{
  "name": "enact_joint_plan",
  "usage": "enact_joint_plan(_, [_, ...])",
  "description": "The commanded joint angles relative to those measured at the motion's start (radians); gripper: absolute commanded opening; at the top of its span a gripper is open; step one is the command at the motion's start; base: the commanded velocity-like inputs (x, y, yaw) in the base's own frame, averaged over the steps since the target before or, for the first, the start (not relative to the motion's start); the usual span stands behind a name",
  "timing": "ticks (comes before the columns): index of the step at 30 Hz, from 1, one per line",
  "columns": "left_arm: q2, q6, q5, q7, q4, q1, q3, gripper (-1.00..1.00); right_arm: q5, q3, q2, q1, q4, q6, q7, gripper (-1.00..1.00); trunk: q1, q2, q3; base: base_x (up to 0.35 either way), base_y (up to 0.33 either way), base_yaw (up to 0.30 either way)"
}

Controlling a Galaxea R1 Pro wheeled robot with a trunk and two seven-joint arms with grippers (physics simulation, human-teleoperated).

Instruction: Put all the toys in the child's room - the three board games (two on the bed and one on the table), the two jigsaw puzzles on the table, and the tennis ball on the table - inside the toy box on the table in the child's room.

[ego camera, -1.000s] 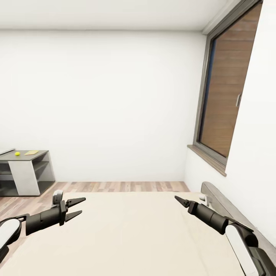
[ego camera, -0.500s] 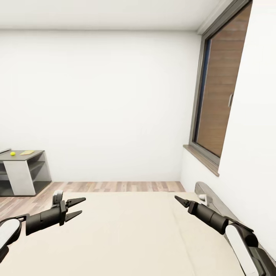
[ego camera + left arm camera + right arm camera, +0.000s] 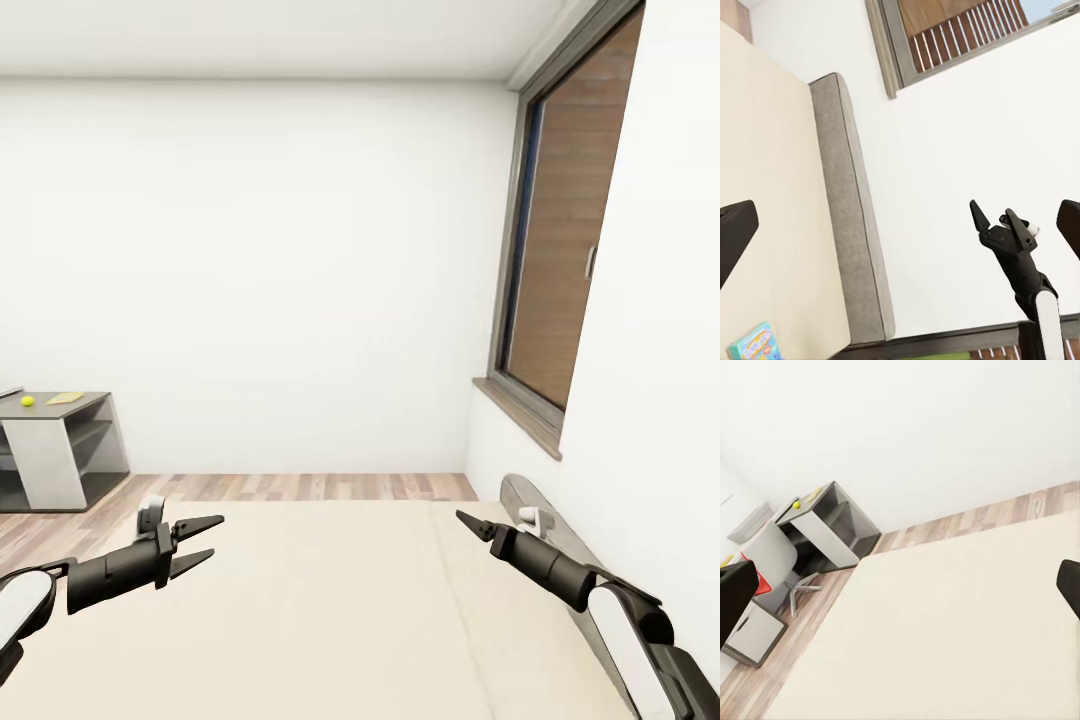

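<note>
Your left gripper (image 3: 200, 544) and right gripper (image 3: 1001, 217) hang spread, empty, over the smooth beige mattress (image 3: 330, 600); a blue board game (image 3: 754, 343) is cut off at the frame edge.

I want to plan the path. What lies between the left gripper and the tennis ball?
In the head view, between the left gripper and the tennis ball on the table lie bare mattress and wood-plank floor.

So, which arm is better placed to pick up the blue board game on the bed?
Probably the right. The blue board game lies on the bed close by the grey headboard, and the right tool hovers open on that side; the left tool, also open, is across it.
</note>
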Motion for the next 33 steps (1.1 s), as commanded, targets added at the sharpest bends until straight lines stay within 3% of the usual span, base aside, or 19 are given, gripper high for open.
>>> enact_joint_plan(1, [0.001, 0.001, -0.006, -0.008, 0.001, -0.001, -0.001, 1.0, -0.005, -0.001, 0.0, 0.0, 0.0, 0.007, 0.001, 1.0, 0.0, -0.001, 0.0, 0.0, -0.172, 0.0])
enact_joint_plan(10, [0.0, 0.001, -0.006, -0.008, 0.001, -0.001, -0.001, 1.0, -0.004, 0.0, 0.001, -0.001, 0.001, 0.009, -0.001, 1.0, 0.0, -0.001, 0.0, 0.0, -0.107, 0.0])
enact_joint_plan(33, [0.001, 0.002, -0.006, -0.008, 0.001, -0.001, -0.001, 1.0, -0.006, -0.003, 0.001, -0.002, 0.009, 0.018, -0.006, 1.0, 0.0, -0.001, 0.0, 0.0, -0.006, 0.0])
